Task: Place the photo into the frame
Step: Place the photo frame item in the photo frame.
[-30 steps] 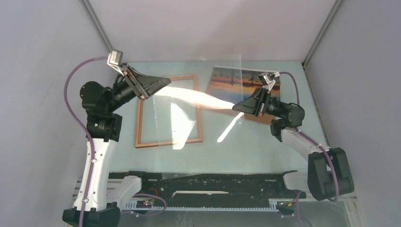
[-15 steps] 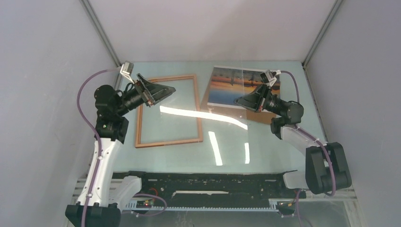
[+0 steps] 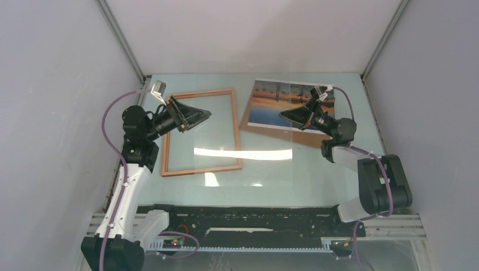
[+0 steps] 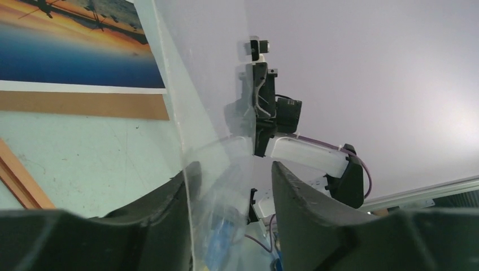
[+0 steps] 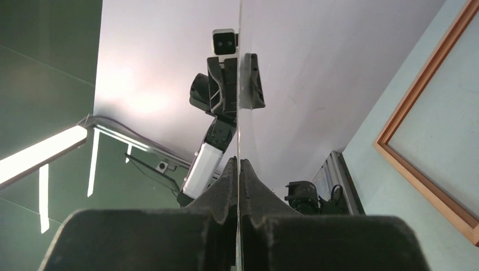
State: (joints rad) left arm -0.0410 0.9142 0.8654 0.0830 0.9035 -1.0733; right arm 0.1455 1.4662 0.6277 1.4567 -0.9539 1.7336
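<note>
Your photo [image 3: 271, 104], orange sky over blue water, lies flat at the table's far right on a brown backing board [image 3: 265, 131], just beside the frame [image 3: 200, 170]. A clear sheet [image 3: 243, 152] spans the arms above them. Only the wrist views show the grips: your right gripper [image 5: 238, 164] pinches the sheet's edge, while your left gripper [image 4: 231, 169] is spread with the sheet in its gap

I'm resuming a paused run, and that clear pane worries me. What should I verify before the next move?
1. Right gripper shut on the clear pane edge: ok.
2. Left gripper clamping the pane: not ok, its fingers stand apart around it.
3. Frame lying flat, opening empty: ok.
4. Photo in the frame: not ok, it lies on the backing board beside it.
</note>
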